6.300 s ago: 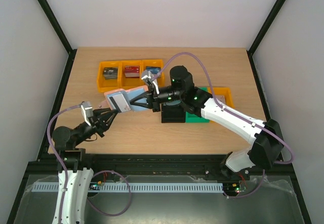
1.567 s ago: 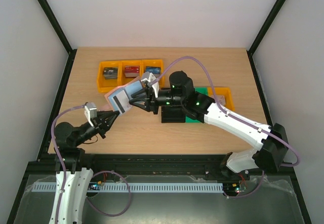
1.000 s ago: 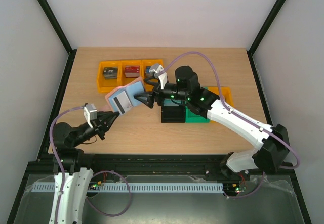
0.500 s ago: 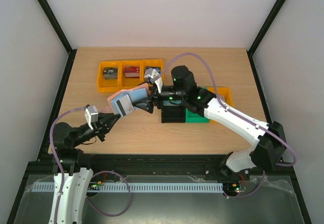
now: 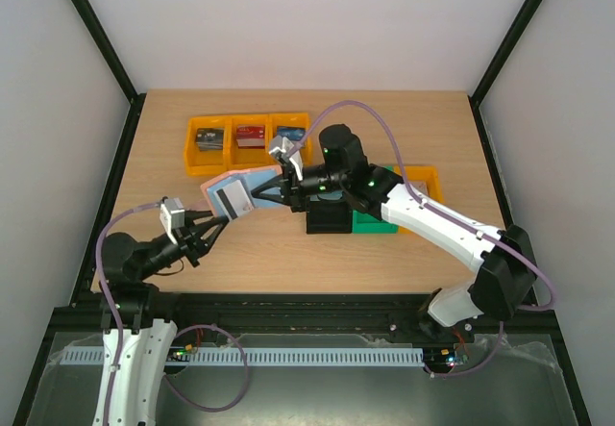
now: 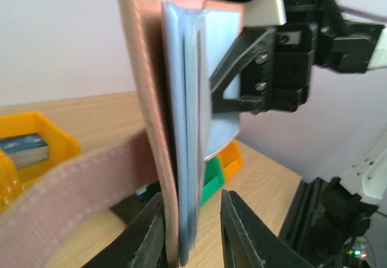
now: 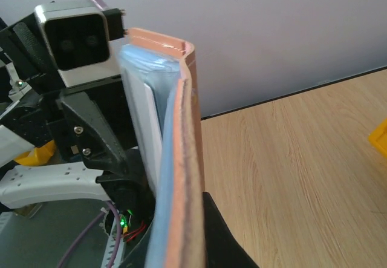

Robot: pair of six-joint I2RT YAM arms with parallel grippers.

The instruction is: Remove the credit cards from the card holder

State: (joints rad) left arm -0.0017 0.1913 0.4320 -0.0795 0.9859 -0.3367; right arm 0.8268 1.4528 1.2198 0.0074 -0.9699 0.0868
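Top external: card holder stands edge-up between the hands; right hand clamped shut on its right end, left hand slightly parted astride its left end.

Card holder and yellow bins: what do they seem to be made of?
Card holder: probably leather or imitation leather, matte pinkish-brown outside with what looks like stitching along its edge; the pale blue inside is smoother, fabric or plastic, unclear. Yellow bins: moulded plastic, slightly glossy, going by their uniform colour and thin rigid walls.
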